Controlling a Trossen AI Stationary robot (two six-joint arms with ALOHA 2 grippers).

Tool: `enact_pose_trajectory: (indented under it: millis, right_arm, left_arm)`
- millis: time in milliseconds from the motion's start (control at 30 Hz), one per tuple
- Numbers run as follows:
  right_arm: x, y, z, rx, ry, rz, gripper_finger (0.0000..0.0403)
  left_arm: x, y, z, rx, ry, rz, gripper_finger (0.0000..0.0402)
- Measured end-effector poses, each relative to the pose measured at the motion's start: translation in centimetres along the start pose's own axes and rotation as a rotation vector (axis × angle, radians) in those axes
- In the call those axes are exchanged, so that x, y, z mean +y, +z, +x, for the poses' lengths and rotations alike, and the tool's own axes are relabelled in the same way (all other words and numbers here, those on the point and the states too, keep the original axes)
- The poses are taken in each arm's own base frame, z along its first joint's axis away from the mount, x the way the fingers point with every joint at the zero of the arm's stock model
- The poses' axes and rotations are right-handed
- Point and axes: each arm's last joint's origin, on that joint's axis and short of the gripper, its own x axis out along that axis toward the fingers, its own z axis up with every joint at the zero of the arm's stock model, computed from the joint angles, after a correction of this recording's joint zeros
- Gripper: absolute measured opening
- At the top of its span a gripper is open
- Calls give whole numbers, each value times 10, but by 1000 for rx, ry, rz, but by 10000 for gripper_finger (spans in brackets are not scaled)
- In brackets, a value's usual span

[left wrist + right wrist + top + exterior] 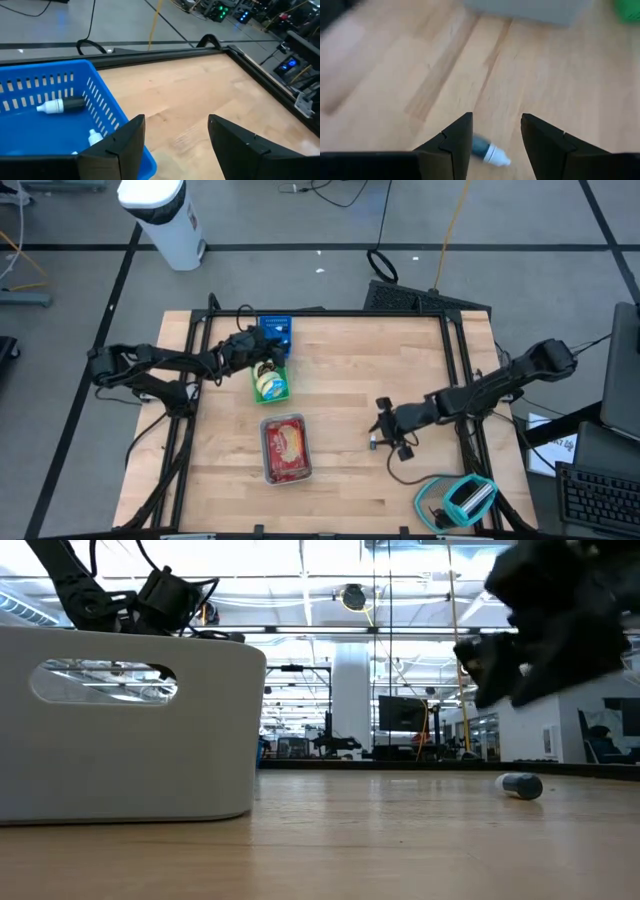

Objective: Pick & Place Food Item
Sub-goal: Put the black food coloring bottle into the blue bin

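A small dark bottle with a white cap (489, 151) lies on its side on the wooden table, also seen in the low view (522, 785). My right gripper (496, 142) hangs open above it, one finger on either side, without touching it. At the far left stands a blue basket (50, 95) with a white-and-black bottle (60, 105) lying in it. My left gripper (175, 145) is open with nothing between its fingers, beside the basket's near corner and over a green basket (270, 383). A grey bin (286, 448) with red food in it stands at the table's middle.
In the low view the grey bin (130, 730) fills the left. The green basket (627, 7) and the bin's wall (530, 10) show beyond my right gripper. A black frame (165, 50) runs round the table. A teal holder (465, 500) lies at the near right corner.
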Motion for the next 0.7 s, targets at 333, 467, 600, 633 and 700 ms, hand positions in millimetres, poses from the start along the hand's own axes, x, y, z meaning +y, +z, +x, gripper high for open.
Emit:
enact_pose_trajectory:
  millis: [333,467,600,633,700]
  right_arm:
    - [2,-28,37,191,17,-47,155]
    - [3,-32,43,210,44,-68,155]
    - [2,-31,46,188,36,-34,155]
    - [1,-31,47,180,35,-28,155]
    - [1,-30,47,169,26,-8,155]
  left_arm:
    - [-8,-5,-2,18,-34,-13,220]
    - [-11,-7,-3,23,-43,-10,219]
    - [-12,-7,-3,22,-42,-8,220]
    - [-12,-7,-3,21,-41,-9,220]
    - [-12,-7,-3,21,-40,-9,220]
